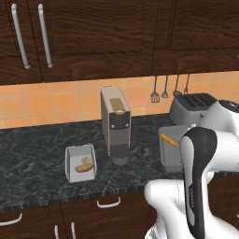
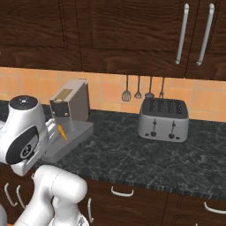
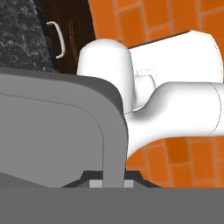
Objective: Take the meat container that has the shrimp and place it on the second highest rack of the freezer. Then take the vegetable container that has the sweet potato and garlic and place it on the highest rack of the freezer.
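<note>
The jaws [image 3: 111,183] were clamped on the rim of the grey shrimp container [image 1: 170,149], at the frame's lower centre.

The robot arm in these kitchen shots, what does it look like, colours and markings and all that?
The arm is glossy white with rounded, bulbous segments and dark charcoal bands at the joints. One link carries small grey lettering down its dark strip, too small to read. A round dark cap with a pale ring shows in the right base view. No loose cables are visible.
</note>
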